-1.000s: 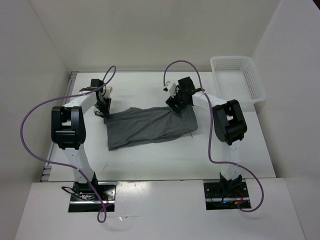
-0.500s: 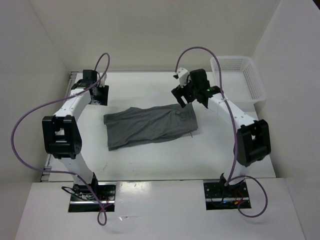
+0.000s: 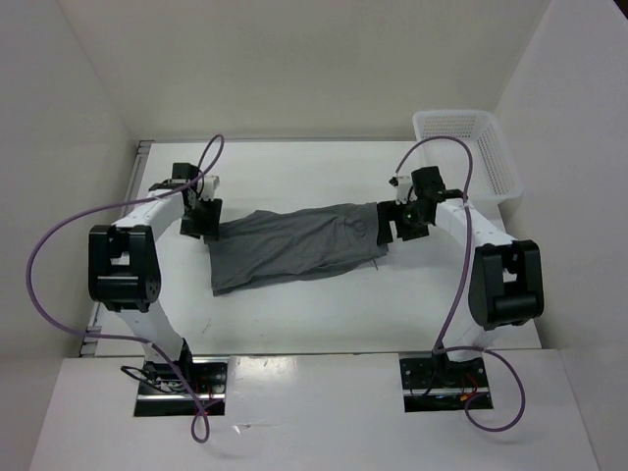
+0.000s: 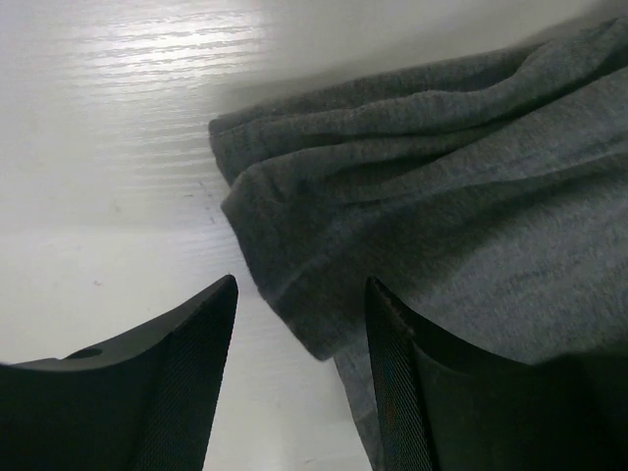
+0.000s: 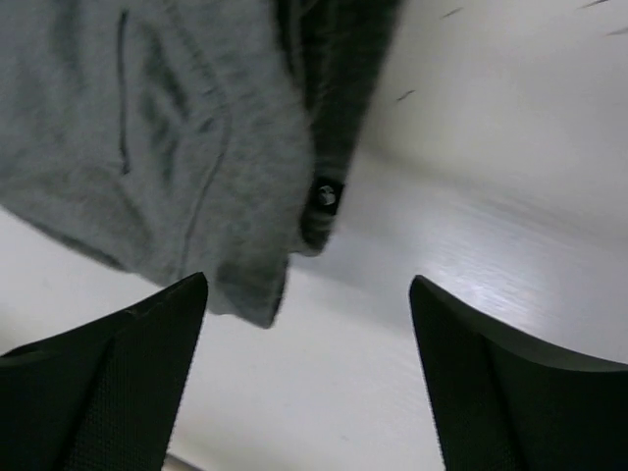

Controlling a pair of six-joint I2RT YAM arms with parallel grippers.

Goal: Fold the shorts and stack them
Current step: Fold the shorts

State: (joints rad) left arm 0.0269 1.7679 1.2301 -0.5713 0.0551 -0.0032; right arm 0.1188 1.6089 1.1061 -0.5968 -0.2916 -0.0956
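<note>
The grey shorts (image 3: 294, 245) lie folded lengthwise across the middle of the white table. My left gripper (image 3: 203, 220) is open just off their left end; in the left wrist view the leg hem corner (image 4: 294, 294) lies between my fingers (image 4: 186, 383), not gripped. My right gripper (image 3: 400, 224) is open just off their right end. In the right wrist view the darker waistband with a small round stud (image 5: 325, 195) sits ahead of my open, empty jaws, which stand over bare table.
A white mesh basket (image 3: 469, 152) stands at the back right corner. White walls close in the table at the left, back and right. Purple cables loop above both arms.
Both grippers let go of the shorts and lifted back. They have now come down again at the two ends, the left at the leg hem, the right at the waistband.
</note>
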